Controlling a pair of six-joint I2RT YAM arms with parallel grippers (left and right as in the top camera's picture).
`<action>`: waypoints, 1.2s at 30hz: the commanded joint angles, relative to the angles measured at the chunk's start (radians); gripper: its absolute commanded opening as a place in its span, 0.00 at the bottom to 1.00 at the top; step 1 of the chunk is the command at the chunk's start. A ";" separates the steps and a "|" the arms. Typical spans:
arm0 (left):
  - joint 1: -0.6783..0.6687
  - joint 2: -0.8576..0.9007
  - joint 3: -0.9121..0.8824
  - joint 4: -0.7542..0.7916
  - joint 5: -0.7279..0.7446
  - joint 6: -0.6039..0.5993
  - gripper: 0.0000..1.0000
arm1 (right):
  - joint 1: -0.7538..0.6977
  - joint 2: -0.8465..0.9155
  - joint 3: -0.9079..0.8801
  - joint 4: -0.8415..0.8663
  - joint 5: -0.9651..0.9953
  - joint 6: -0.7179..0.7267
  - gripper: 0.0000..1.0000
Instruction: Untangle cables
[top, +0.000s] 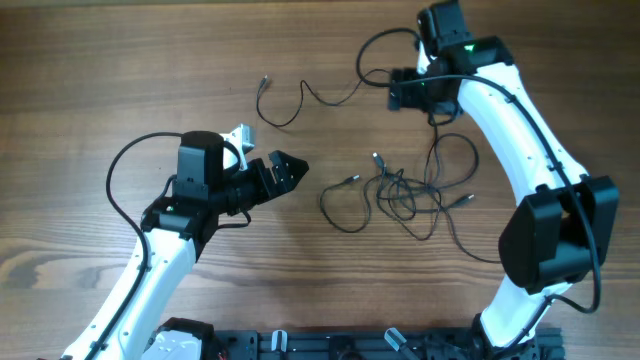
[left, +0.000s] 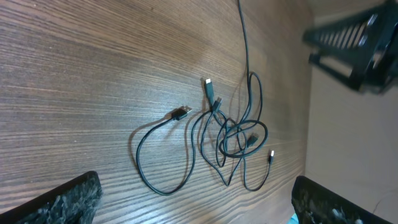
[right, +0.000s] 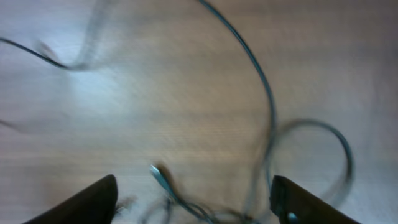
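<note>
Over table (top: 120, 60), left hand (left: 196, 204), right hand (right: 196, 196) gape, clear of cables (top: 400, 190).

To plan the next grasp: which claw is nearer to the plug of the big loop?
Left. The left claw is just left of the plug; the right claw hangs farther away, beyond the knot.

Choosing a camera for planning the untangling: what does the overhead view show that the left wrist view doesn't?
Only overhead: the far end of a cable running out of the tangle, farther up the table. Only left wrist: the tangle's crossings and plug ends, close enough to trace. Both: the tangled cables and the wooden table.
</note>
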 joint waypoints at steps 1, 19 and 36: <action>0.000 0.004 0.006 0.002 -0.011 0.020 1.00 | -0.002 -0.005 -0.116 -0.021 0.037 0.084 0.72; 0.000 0.004 0.006 0.002 -0.011 0.020 1.00 | 0.001 -0.006 -0.475 0.293 -0.027 0.227 0.04; 0.000 0.004 0.006 0.002 -0.011 0.020 1.00 | -0.005 -0.286 -0.014 0.276 -0.296 0.067 0.04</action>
